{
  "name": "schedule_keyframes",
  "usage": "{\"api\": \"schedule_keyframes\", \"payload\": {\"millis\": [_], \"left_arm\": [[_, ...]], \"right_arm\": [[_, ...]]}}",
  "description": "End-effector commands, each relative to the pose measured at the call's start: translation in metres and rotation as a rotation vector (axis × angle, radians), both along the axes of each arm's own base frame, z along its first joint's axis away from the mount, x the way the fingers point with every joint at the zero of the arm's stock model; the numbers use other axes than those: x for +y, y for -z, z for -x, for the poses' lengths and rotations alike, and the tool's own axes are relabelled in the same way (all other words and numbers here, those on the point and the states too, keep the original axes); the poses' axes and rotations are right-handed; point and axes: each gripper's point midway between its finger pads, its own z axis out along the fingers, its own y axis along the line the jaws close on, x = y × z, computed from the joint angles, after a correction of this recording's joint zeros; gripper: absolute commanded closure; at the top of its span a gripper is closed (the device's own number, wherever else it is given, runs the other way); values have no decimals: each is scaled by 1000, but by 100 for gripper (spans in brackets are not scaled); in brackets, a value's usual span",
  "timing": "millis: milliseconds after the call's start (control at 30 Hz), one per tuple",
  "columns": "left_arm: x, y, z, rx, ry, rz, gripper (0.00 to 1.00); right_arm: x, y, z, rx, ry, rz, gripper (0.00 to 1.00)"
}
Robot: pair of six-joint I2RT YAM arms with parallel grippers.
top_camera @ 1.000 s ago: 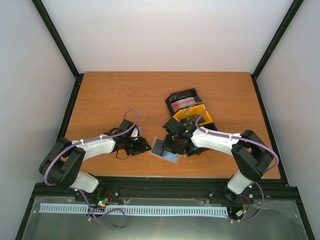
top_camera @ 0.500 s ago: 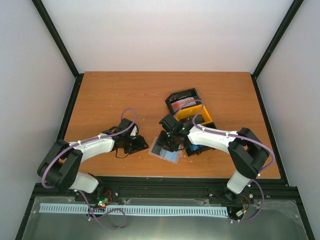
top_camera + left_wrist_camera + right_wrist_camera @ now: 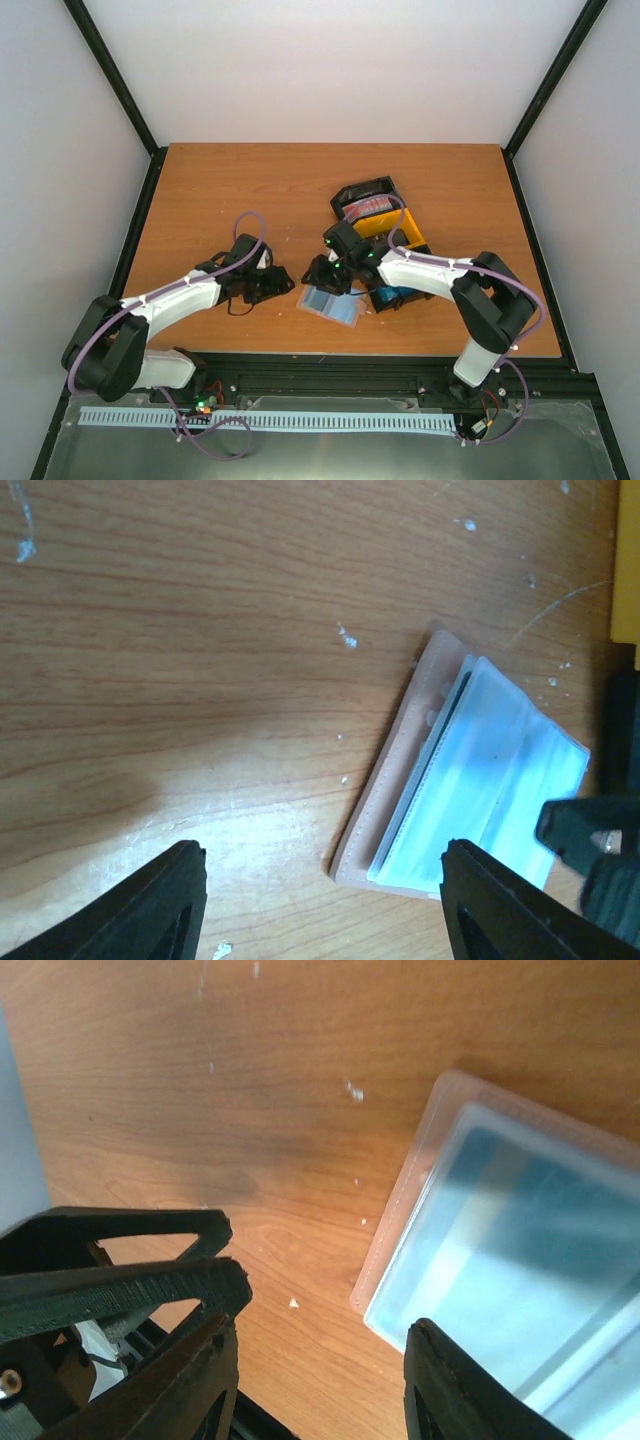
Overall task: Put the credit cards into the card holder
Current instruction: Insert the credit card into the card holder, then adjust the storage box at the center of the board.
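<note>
Down by the near edge of the surface [image 3: 220, 190], about midway along it: the card holder [image 3: 330, 303], opened out and lying flat, tan cover underneath, pale see-through pockets facing up. Set at a slant to that edge. Blue tint showing through the clear pockets in both wrist views; card or plain plastic, impossible to say.

Just left of the holder: the left end effector [image 3: 322, 847], low over the wood and released. Black fingers [image 3: 165, 900] spread wide, with bare wood and one corner of the holder in the gap between them. Nothing gripped, no contact visible.

At the holder's far-left side: the right end effector [image 3: 320, 1325], likewise released. Fingers well apart, one of them seen over the holder's edge from the wrist camera. Whether touching it or hovering above, cannot tell. Nothing clamped between them. Both end effectors near each other at the same end of the holder, each in sight of the other's wrist camera.

Beyond the holder, right of the middle of the surface: a black-and-yellow tray [image 3: 360, 187], turned diagonally. Red credit cards [image 3: 365, 207] in its far compartment. Something blue in its near compartment, mostly hidden under the right arm [image 3: 430, 275]. Tray and holder near each other, not touching.
</note>
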Motion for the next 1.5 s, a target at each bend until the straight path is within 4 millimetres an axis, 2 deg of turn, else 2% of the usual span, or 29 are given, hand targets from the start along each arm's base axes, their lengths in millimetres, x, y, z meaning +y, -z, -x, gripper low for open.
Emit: {"api": "schedule_keyframes", "payload": {"millis": [0,33,133,300,433,567,633,733,833,1033,1133,1300,1467], "left_arm": [[-5,-26,-14,-73,10,27,34],[-5,-29,-15,-80,13,25,33],[-4,-42,-21,-123,21,26,30],[-11,-71,-39,-201,42,47,26],[-20,-90,-50,-251,79,88,21],[-18,-98,-62,-273,85,93,18],[-14,-99,-69,-270,87,98,17],[-6,-100,-80,-267,84,107,13],[-4,-97,-90,-253,108,118,10],[-32,-93,-107,-206,197,225,11],[-45,-83,-126,-185,217,259,15],[-54,-64,-162,-166,231,209,21],[-51,-47,-184,-148,222,155,22]], "right_arm": [[-12,-42,-21,-177,-68,-58,53],[-21,-51,-28,-214,-74,-35,52],[-67,-67,-52,-294,-49,104,49],[-142,-76,-85,-350,-13,296,45],[-175,-77,-105,-371,-39,389,42],[-187,-73,-124,-371,-64,463,39],[-185,-72,-133,-372,-78,469,38],[-170,-76,-148,-379,-96,420,37],[-160,-81,-169,-395,-84,401,37],[-148,-68,-211,-391,-64,428,36],[-144,-64,-231,-395,-70,451,37],[-123,-53,-240,-373,-165,439,38],[-103,-37,-241,-350,-170,443,38]]}}
